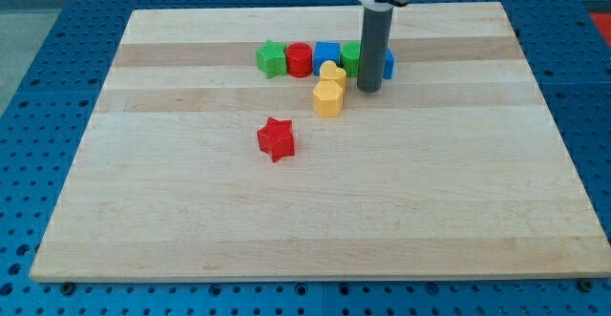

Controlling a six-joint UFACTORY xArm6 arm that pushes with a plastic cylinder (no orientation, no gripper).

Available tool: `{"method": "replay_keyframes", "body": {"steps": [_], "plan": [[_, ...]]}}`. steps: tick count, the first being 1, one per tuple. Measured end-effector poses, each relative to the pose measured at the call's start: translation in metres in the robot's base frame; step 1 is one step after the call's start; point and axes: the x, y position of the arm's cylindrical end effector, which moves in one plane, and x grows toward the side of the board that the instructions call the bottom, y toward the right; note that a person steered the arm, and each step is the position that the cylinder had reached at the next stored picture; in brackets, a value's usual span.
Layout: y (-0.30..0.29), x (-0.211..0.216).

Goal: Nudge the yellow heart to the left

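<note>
The yellow heart (333, 73) lies near the top middle of the wooden board (191, 211), just below a row of blocks. A yellow hexagon (327, 97) touches it from below. My tip (369, 89) is at the end of the dark rod, just right of the yellow heart with a small gap between them. The row above holds a green star (272, 58), a red cylinder (300, 59), a blue cube (326, 55), a green block (351, 56) and a blue block (388, 63), the last two partly hidden by the rod.
A red star (276, 138) lies alone toward the board's middle, below and left of the yellow blocks. The board rests on a blue perforated table (48, 87).
</note>
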Motion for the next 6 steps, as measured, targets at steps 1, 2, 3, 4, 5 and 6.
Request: {"method": "replay_keyframes", "body": {"steps": [1,2,3,4,5,6], "plan": [[-0.003,0.000],[-0.010,0.000],[-0.015,0.000],[-0.021,0.000],[-0.023,0.000],[-0.023,0.000]]}}
